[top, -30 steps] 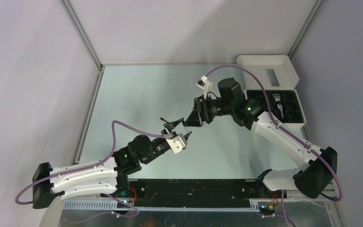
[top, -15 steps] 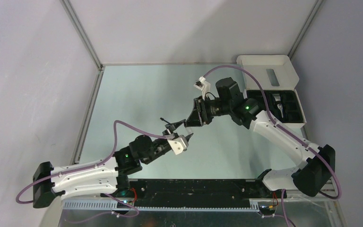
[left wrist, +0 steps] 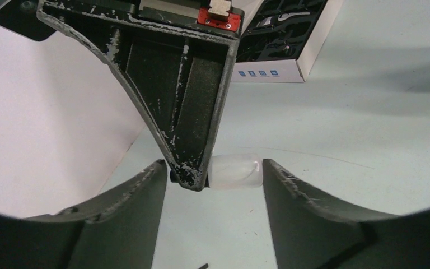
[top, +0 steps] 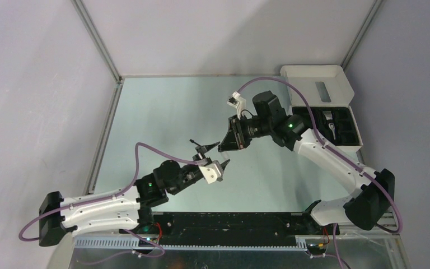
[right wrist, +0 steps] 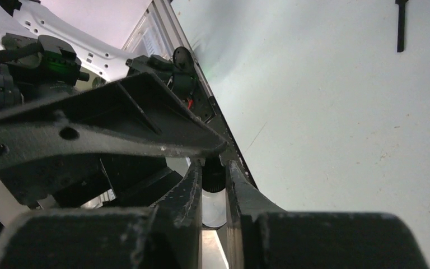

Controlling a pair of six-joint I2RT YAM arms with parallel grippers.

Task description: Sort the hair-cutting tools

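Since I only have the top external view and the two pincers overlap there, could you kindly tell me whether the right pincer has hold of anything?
Observer: Yes. The right wrist view shows the right pincer shut on a small cylinder with a black end.
Operator: Thank you. Is the left pincer open?
Observer: In the left wrist view its fingers stand apart on either side of the cylinder's translucent end; I cannot tell whether they press on it.

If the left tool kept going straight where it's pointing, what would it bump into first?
Most likely the right tool: its tip sits right between the left tool's fingers, pinching a small clear-capped piece.
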